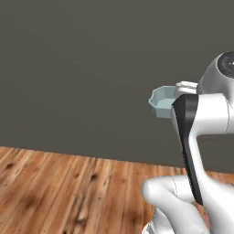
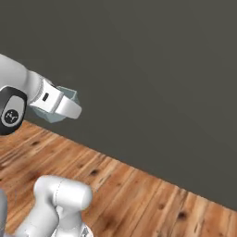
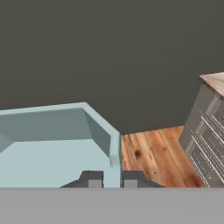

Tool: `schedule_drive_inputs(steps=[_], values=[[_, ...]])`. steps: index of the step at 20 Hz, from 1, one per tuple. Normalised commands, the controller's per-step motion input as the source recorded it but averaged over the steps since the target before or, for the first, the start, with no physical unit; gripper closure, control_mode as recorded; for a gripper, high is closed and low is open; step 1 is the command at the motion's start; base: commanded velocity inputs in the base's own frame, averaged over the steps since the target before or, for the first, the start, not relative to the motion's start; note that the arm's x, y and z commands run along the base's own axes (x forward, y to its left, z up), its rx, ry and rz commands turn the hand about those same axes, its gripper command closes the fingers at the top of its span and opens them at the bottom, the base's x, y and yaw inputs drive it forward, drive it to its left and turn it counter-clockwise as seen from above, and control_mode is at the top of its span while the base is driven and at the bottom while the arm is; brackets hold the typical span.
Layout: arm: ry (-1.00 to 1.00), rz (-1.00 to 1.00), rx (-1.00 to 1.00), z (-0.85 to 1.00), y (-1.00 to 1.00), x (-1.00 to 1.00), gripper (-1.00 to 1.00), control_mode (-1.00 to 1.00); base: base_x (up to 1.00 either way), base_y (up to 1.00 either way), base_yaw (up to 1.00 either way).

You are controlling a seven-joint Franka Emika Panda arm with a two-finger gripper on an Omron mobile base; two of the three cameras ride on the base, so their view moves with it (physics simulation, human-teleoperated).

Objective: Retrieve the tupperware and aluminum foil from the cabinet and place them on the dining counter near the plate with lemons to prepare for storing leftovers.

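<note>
Gripper (image 3: 109,178) pinches tupperware (image 3: 52,148) wall, carried above wooden floor (image 1: 68,192)

**Arm raised, gripper clamped on the tub wall**

The white arm bends up and reaches forward at mid-height. Its gripper (image 3: 109,180) holds the tupperware (image 3: 52,148) aloft, the two dark fingertips (image 3: 92,179) pinching the near rim, one inside, one outside.

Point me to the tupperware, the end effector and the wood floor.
tupperware (image 3: 52,148): hand view, on its pale inner floor.
end effector (image 3: 113,180): hand view, midway between the two dark fingertips straddling the tub's wall.
wood floor (image 1: 59,192): left base view, on bare planks.
</note>
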Motion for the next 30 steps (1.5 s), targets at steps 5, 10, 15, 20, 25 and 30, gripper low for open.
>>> schedule_drive_inputs(steps=[5, 10, 15, 20, 25, 30], values=[[0.00, 0.00, 0.00, 0.00, 0.00, 0.00, 1.00, 1.00, 0.18, -0.02, 0.94], [0.00, 0.00, 0.00, 0.00, 0.00, 0.00, 1.00, 1.00, 0.38, -0.09, 0.90], [0.00, 0.00, 0.00, 0.00, 0.00, 0.00, 1.00, 1.00, 0.40, -0.23, 0.84], [0.00, 0.00, 0.00, 0.00, 0.00, 0.00, 1.00, 1.00, 0.59, -0.47, 0.72], [0.00, 0.00, 0.00, 0.00, 0.00, 0.00, 1.00, 1.00, 0.82, -0.66, 0.59], [0.00, 0.00, 0.00, 0.00, 0.00, 0.00, 1.00, 1.00, 0.95, -0.67, 0.55]])
